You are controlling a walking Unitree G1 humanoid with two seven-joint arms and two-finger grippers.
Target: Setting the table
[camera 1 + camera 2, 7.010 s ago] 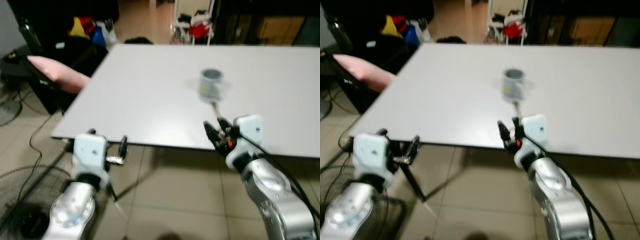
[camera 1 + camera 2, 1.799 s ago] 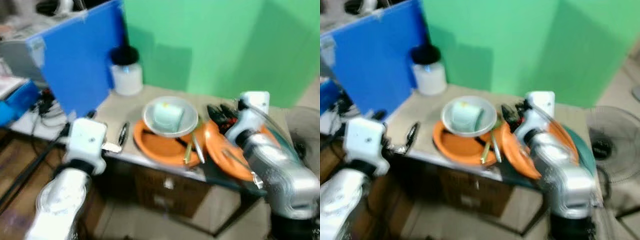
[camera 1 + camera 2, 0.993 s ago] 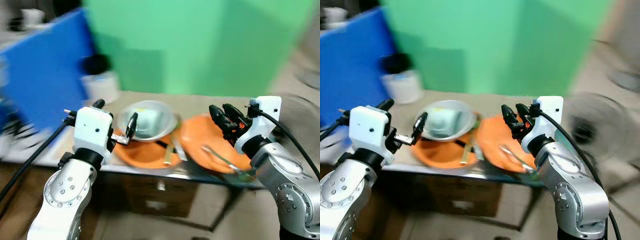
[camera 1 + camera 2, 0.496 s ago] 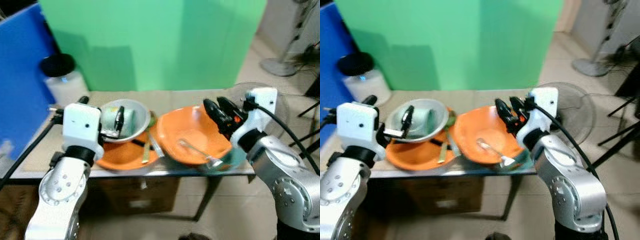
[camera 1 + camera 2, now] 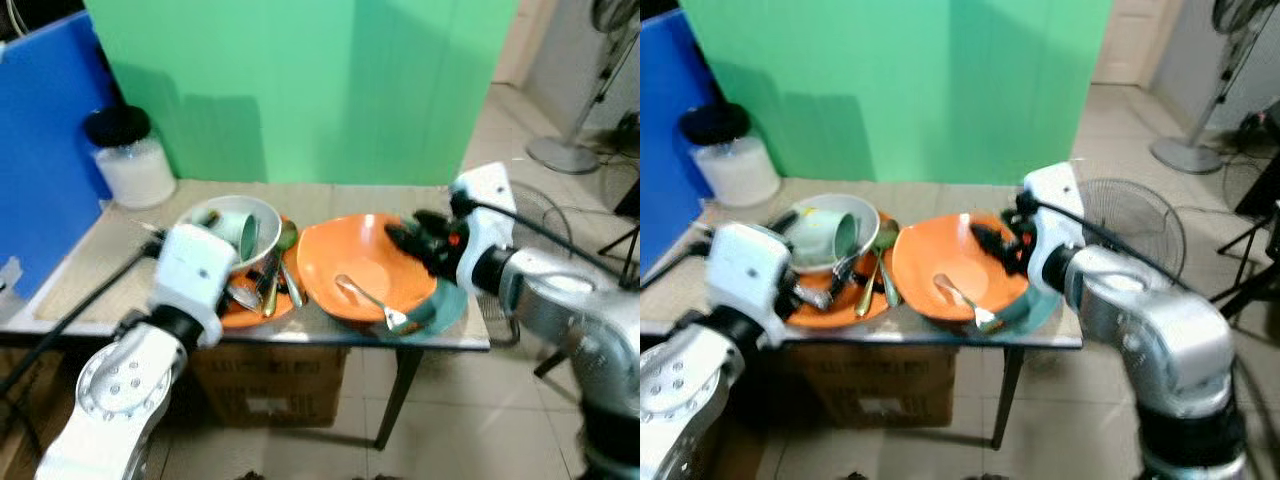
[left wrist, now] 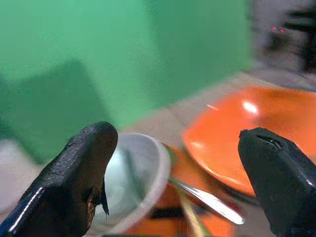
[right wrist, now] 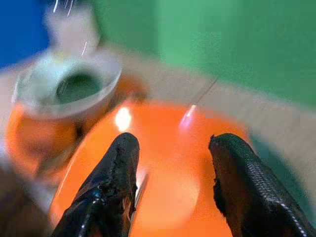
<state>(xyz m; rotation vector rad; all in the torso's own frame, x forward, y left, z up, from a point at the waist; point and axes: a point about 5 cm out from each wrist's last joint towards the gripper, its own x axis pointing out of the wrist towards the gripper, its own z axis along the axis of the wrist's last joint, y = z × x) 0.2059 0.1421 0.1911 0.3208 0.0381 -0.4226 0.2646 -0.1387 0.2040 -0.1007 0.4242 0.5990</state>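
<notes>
1. Facing a small side table [image 5: 90, 270] w/ stacked dishes, green backdrop behind; 7 s ago view was the white dining table w/ one cup, so robot has turned away to fetch more.
2. Right gripper [image 5: 992, 243] now over far rim of the big orange bowl [image 5: 365, 268], fingers apart, nothing between them; 0.5 s ago sat nearer the arm's side. Wrist view: bowl's inside directly beyond both fingertips [image 7: 121, 148].
3. Spoon [image 5: 366, 300] lies inside that bowl, below and ahead of right fingers, not touched.
4. Left gripper [image 6: 177, 173] wide open, empty, well above the orange plate [image 5: 830, 305]; white bowl [image 5: 222, 225] just beyond left-hand finger, cutlery [image 5: 275, 285] between the fingers' line and the plate.
5. Pale green cup [image 5: 828, 233] lies on its side in white bowl.
6. White jar w/ black lid [image 5: 128, 160] and blue board [image 5: 40, 150] well off past left fingers.
7. Judgement: approach done, reach begun; right side looks set for a rim pinch on orange bowl. Loose spoon may slide or drop if bowl tips.
</notes>
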